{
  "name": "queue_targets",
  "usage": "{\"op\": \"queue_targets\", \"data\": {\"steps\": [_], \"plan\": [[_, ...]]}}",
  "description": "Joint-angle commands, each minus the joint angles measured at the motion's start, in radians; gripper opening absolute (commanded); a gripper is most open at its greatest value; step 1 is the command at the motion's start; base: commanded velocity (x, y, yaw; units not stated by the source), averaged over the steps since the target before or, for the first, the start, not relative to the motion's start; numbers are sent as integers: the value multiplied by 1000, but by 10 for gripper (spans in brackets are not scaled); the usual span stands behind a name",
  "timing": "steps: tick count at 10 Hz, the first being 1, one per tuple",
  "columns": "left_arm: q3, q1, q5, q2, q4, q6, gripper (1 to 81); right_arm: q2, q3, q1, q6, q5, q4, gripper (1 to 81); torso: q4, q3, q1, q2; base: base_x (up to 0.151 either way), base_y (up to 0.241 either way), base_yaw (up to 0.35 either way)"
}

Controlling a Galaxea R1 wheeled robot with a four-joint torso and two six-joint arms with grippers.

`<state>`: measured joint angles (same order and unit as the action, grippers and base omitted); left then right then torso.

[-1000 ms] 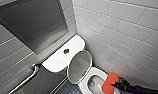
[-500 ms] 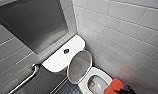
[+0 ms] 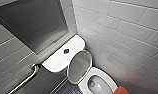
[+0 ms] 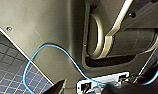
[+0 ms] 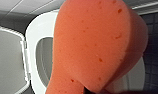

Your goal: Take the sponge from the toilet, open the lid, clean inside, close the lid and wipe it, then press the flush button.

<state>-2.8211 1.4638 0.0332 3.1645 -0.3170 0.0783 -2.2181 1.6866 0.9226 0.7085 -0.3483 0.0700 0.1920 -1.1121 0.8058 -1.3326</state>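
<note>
Grey tiles (image 3: 125,30) surround the toilet (image 3: 106,78). Its lid (image 3: 78,66) is up. Our right gripper (image 5: 95,91) squeezes the sponge (image 5: 95,42) near the bowl (image 3: 93,83). We think cleaning, closing, wiping and flushing are left.

The sponge (image 3: 120,90) has drawn back from the toilet (image 3: 106,77).

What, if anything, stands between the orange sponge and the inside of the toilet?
Nothing visible. The lid is raised against the cistern, leaving the toilet bowl open, and the sponge is close by its front rim.
</note>
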Motion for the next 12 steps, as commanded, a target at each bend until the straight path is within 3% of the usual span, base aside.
{"op": "queue_targets", "data": {"steps": [1, 4, 6, 9, 12], "plan": [[0, 37, -84, 2, -2, -6, 811, -1, -24, 14, 3, -58, -13, 10, 0, 0, 0, 0, 0, 0, 0], [0, 37, -82, 2, -2, -6, 811, -30, -74, 51, -29, -75, -12, 10, 0, 0, 0, 0, 0, 0, 0], [0, 37, -82, 2, -2, -6, 811, -57, -39, 20, -43, -48, -6, 10, 0, 0, 0, 0, 0, 0, 0], [0, 37, -82, 2, -2, -6, 811, -74, 2, -193, -43, 299, 1, 10, 0, 0, 0, 0, 0, 0, 0], [0, 37, -82, 2, -2, -6, 811, -171, 105, -346, -38, 463, -1, 10, 0, 0, 0, 0, 0, 0, 0]]}}
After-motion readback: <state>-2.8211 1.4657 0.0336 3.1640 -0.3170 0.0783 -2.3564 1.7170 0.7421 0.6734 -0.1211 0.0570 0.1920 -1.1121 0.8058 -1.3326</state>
